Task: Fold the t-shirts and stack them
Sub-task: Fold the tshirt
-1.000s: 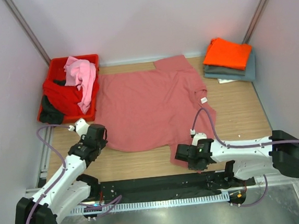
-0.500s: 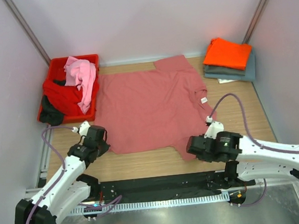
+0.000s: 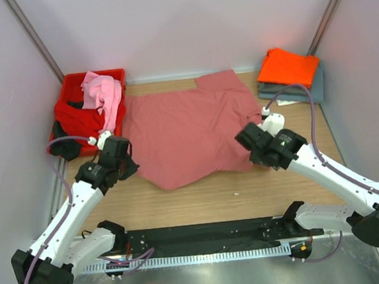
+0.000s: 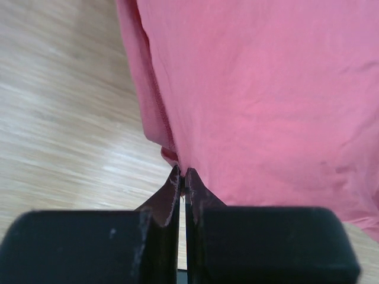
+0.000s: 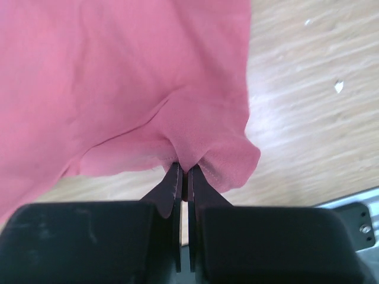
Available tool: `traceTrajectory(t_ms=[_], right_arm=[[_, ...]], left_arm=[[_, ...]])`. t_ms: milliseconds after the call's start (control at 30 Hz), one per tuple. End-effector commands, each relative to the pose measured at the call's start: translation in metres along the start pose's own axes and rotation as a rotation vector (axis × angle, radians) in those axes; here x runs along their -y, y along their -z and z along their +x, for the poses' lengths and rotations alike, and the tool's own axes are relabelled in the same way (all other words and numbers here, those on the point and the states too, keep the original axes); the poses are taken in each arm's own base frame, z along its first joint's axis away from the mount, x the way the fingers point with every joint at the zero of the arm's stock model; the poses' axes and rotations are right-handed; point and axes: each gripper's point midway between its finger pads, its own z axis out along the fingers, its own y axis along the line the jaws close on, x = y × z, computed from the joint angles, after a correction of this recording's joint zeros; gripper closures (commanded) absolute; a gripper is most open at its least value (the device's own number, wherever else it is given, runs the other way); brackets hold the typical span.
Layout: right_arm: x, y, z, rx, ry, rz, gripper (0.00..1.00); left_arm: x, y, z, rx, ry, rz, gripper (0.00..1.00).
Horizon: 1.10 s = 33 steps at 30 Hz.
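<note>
The dusty salmon-pink t-shirt point(image 3: 188, 125) lies spread on the wooden table, its near part lifted and drawn toward the back. My left gripper point(image 3: 127, 163) is shut on the shirt's near left edge; the left wrist view shows the tips point(image 4: 182, 173) pinching the cloth point(image 4: 254, 100). My right gripper point(image 3: 252, 140) is shut on the near right corner; in the right wrist view the tips point(image 5: 183, 168) pinch a bunched hem point(image 5: 118, 71). An orange shirt point(image 3: 290, 65) lies folded on a grey-blue one point(image 3: 307, 92) at the back right.
A red plastic crate point(image 3: 114, 74) at the back left holds a light pink shirt point(image 3: 103, 93), a red one point(image 3: 75, 122) and a dark one point(image 3: 64, 147). Bare wood point(image 3: 234, 191) runs along the near side. Grey walls close in the sides.
Both grippers have carried the shirt's near hem away from the front edge toward the back, the right one farthest. The shirt's near part now sits higher up the table.
</note>
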Motion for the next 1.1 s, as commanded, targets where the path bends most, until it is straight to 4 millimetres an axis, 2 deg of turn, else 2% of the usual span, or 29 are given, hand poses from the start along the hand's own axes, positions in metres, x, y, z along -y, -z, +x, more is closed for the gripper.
traceTrajectory(t_ms=[0, 133, 200, 233, 300, 333, 400, 467, 500, 533, 633, 700, 833, 1067], right_arm=[[-0.017, -0.009, -0.05, 0.049, 0.146, -0.1, 0.99], [-0.041, -0.022, -0.074, 0.031, 0.228, -0.096, 0.99], [-0.054, -0.036, -0.077, 0.001, 0.261, -0.099, 0.99], [-0.058, -0.035, -0.09, 0.014, 0.273, -0.108, 0.99], [-0.066, -0.047, -0.096, -0.003, 0.299, -0.106, 0.99], [-0.072, -0.046, -0.108, 0.011, 0.294, -0.119, 0.99], [-0.074, -0.059, -0.115, -0.004, 0.322, -0.098, 0.99], [-0.078, -0.063, -0.131, 0.014, 0.333, -0.093, 0.99], [-0.081, -0.073, -0.131, -0.002, 0.353, -0.077, 0.99], [-0.086, -0.072, -0.141, 0.016, 0.356, -0.081, 0.99], [-0.089, -0.085, -0.155, 0.026, 0.389, -0.031, 0.99], [-0.089, -0.094, -0.161, 0.025, 0.409, -0.007, 0.99], [-0.103, -0.117, -0.168, 0.009, 0.445, -0.004, 0.99], [-0.108, -0.138, -0.181, 0.005, 0.491, 0.035, 0.99]], left_arm=[[-0.001, 0.003, -0.023, 0.02, -0.078, -0.07, 1.0], [0.001, -0.01, -0.04, 0.014, -0.072, -0.124, 1.0], [0.003, -0.017, -0.049, 0.017, -0.067, -0.141, 1.0], [0.001, -0.02, -0.055, 0.025, -0.054, -0.151, 1.0], [0.002, -0.023, -0.064, 0.033, -0.044, -0.161, 1.0], [-0.001, -0.029, -0.067, 0.03, -0.044, -0.183, 1.0], [-0.001, -0.033, -0.075, 0.034, -0.035, -0.197, 1.0], [-0.005, -0.042, -0.081, 0.02, -0.031, -0.229, 1.0], [-0.007, -0.045, -0.082, 0.017, -0.029, -0.24, 1.0], [-0.01, -0.051, -0.085, 0.014, -0.03, -0.254, 1.0], [-0.014, -0.063, -0.091, 0.006, -0.033, -0.285, 1.0], [-0.016, -0.067, -0.095, -0.004, -0.037, -0.302, 1.0], [-0.011, -0.08, -0.102, -0.023, -0.042, -0.314, 1.0], [-0.008, -0.106, -0.103, -0.077, -0.068, -0.352, 1.0]])
